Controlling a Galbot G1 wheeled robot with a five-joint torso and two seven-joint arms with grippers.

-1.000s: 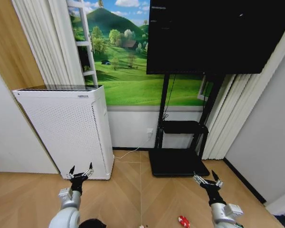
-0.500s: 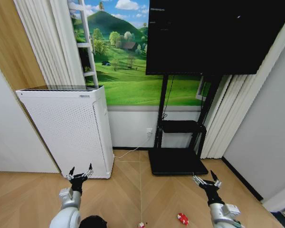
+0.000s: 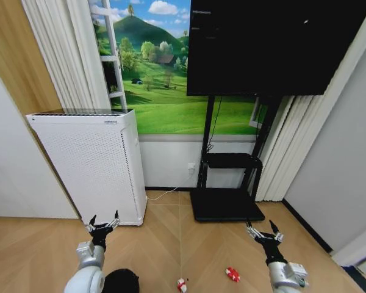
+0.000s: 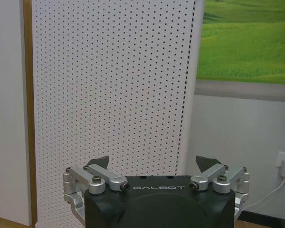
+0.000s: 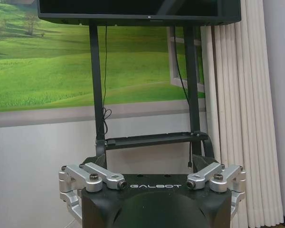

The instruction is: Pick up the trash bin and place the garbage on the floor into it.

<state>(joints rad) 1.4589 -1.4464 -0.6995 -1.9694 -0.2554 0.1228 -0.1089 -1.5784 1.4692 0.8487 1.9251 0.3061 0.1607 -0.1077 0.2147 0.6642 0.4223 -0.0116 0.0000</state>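
The trash bin, a black round shape, shows at the bottom edge of the head view, just right of my left arm. Two pieces of garbage lie on the wood floor: a red-and-white wrapper near the bottom middle and a red wrapper to its right. My left gripper is held up, open and empty, in front of the white appliance. My right gripper is also raised, open and empty, facing the TV stand and up and to the right of the red wrapper.
A tall white perforated appliance stands against the left wall. A black TV stand with a flat base carries a large dark screen. Curtains hang at right. A cable runs to a wall socket.
The head camera has shifted, so more floor shows at the bottom: the bin and both wrappers are further in view. Both arms hold the same raised, open pose.
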